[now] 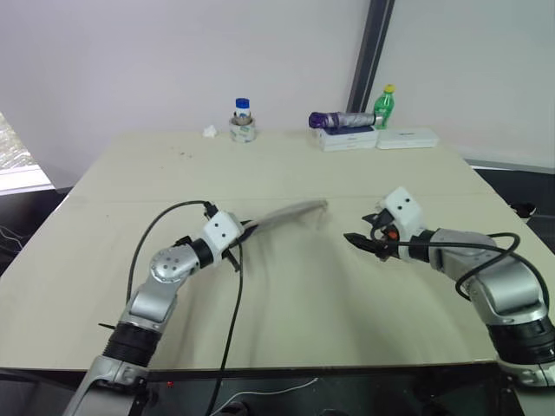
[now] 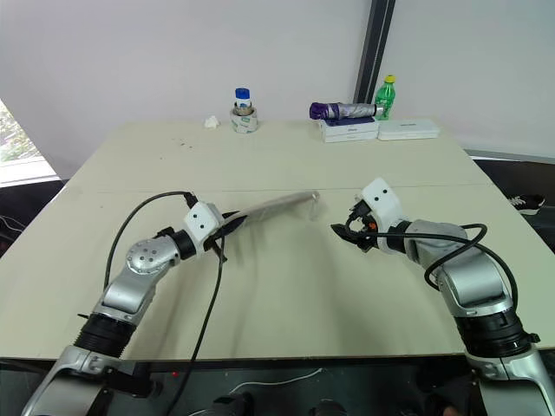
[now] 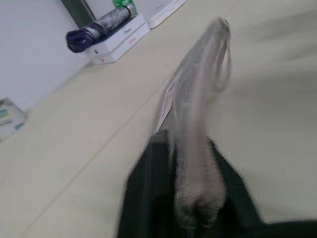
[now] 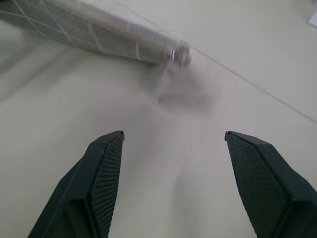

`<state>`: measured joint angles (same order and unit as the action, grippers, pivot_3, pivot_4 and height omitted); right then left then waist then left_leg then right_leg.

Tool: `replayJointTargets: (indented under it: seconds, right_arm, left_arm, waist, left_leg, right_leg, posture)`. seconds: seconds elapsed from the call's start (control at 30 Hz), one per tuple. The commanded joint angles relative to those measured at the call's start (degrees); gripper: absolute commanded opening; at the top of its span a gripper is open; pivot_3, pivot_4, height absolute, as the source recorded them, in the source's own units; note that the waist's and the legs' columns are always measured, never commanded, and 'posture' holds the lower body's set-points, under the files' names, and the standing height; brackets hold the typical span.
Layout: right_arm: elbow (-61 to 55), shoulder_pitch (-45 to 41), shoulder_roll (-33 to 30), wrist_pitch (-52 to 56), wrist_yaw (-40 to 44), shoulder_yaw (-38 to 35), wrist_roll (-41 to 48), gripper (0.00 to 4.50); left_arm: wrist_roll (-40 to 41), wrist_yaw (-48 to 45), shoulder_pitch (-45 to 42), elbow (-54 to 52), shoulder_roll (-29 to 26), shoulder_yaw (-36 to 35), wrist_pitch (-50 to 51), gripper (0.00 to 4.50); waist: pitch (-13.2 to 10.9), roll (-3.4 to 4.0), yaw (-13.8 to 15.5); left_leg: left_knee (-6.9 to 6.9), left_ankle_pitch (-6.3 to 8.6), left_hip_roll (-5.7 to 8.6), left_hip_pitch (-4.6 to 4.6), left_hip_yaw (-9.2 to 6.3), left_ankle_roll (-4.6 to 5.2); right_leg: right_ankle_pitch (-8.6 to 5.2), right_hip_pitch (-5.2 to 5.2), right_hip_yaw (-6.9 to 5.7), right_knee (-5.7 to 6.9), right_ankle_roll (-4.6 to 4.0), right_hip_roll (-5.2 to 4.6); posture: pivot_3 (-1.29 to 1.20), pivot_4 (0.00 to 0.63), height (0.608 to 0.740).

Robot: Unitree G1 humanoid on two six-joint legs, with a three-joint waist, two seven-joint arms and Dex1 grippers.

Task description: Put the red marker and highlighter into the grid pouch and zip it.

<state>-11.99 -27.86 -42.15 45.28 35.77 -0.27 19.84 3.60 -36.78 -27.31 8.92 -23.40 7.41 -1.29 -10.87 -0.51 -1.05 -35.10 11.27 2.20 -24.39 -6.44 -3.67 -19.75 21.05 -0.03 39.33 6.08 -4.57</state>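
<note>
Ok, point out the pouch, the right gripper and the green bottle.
Pouch (image 1: 290,213), left eye view, middle of its grey fabric.
Right gripper (image 4: 173,144), right wrist view, midway between its fingertips.
Green bottle (image 1: 382,107), left eye view, its body.

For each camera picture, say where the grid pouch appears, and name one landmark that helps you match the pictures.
Left eye view: the grid pouch is mid-table, running from the left gripper toward the centre.
Right eye view: the same, just left of centre.
Left wrist view: it runs up the middle, between the fingers.
Right wrist view: its zipper end is at the upper left.
Shared landmark: the purple umbrella on white boxes, also in the left wrist view.
</note>
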Motion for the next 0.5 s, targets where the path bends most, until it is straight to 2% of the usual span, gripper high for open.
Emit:
replayJointTargets:
  seconds: [0.03,0.13,0.23,0.5]
  right_arm:
    - [-1.3,1.0,-0.8,-1.9,0.8,-2.2,-0.2,3.37]
    - [-2.0,3.1,-2.0,-4.2,2.1,-3.4,-0.6,3.37]
    - [-2.4,5.5,-2.9,-8.0,4.2,-5.1,-0.2,3.37]
    - [-0.1,9.7,-3.6,-13.0,9.1,-9.7,2.1,3.37]
  left_arm:
    - [2.8,-0.5,2.5,-5.2,-0.7,-2.5,3.6,2.56]
    - [8.0,-1.3,6.1,-10.7,-1.6,-5.8,9.5,4.1]
    - [12.8,-1.4,9.6,-15.8,-2.9,-9.7,15.3,4.1]
    - [16.7,2.1,17.4,-21.8,-6.6,-19.4,21.8,4.1]
  waist:
    - [0.0,0.0,-0.1]
    - [0.0,0.0,0.0]
    - [0.0,0.0,0.1]
    - [0.0,0.0,0.1]
  left_leg:
    - [0.0,0.0,-0.01,0.0,0.0,0.0]
    - [0.02,0.0,-0.04,0.0,-0.03,0.0]
    - [0.01,0.0,-0.08,-0.01,-0.05,0.0]
    - [-0.01,0.01,-0.1,0.05,-0.04,0.01]
  right_leg:
    - [0.0,0.0,0.0,0.0,0.0,0.01]
    - [0.0,0.01,0.01,-0.01,0.0,0.0]
    - [0.0,0.0,0.01,-0.01,0.0,-0.01]
    - [0.0,-0.08,0.01,-0.01,0.0,-0.01]
  posture:
    - [0.0,0.15,0.737]
    - [0.0,0.15,0.737]
    - [0.0,0.15,0.737]
    - [0.0,0.15,0.737]
